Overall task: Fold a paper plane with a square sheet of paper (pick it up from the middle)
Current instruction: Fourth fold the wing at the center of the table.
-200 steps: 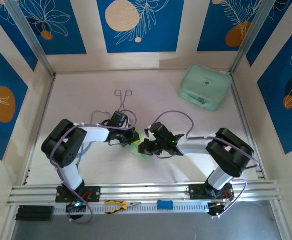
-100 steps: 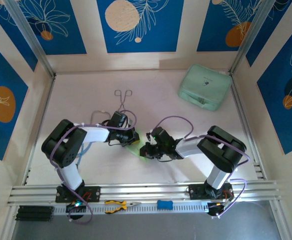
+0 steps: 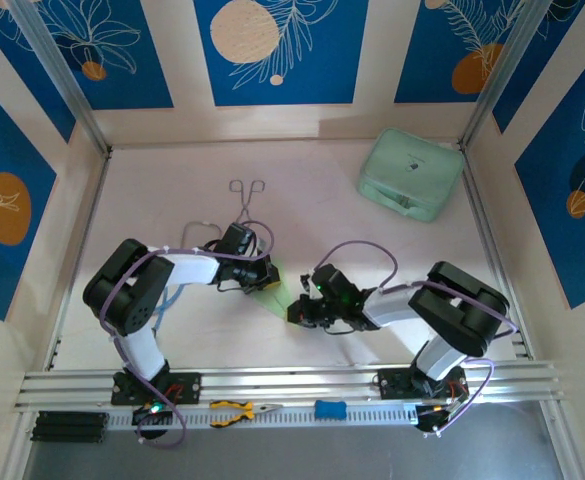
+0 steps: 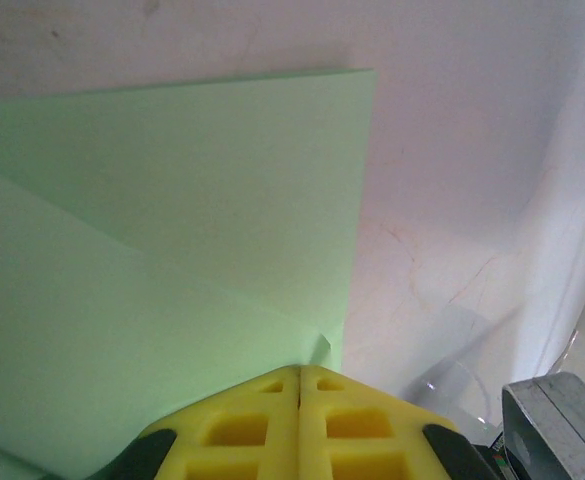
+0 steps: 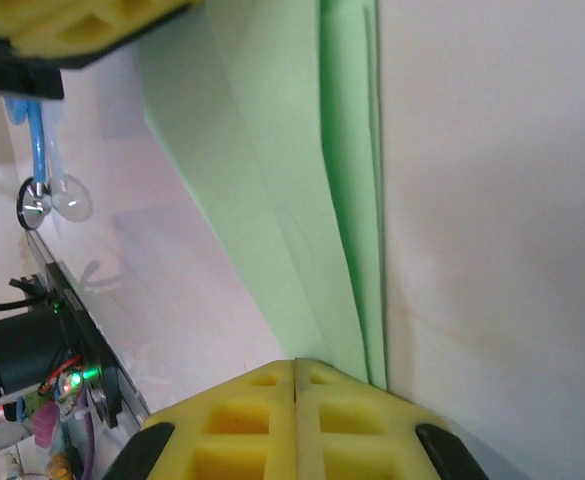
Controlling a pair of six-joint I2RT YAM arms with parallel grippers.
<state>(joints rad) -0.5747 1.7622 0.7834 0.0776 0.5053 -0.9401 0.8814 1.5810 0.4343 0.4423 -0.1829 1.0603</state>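
The light-green sheet of paper point(image 3: 275, 297) lies flat on the table between my two grippers, folded into layered flaps that narrow to a wedge. In the left wrist view the paper point(image 4: 172, 230) spreads out ahead of my left gripper point(image 4: 300, 368), whose yellow fingers are shut with their tips down on its edge. From above, the left gripper point(image 3: 266, 276) sits at the paper's far end. My right gripper point(image 5: 295, 360) is shut too, tips on the narrow end of the folded paper point(image 5: 292, 200). From above, the right gripper point(image 3: 294, 312) is at the near end.
A mint-green case point(image 3: 410, 173) stands at the back right. Metal tongs point(image 3: 247, 195) lie behind the left gripper. Yellow-handled pliers point(image 3: 237, 410) and a small blue item point(image 3: 330, 408) rest on the front rail.
My right gripper has slid along the paper toward the front edge, uncovering more green between the grippers. The left arm has stayed put.
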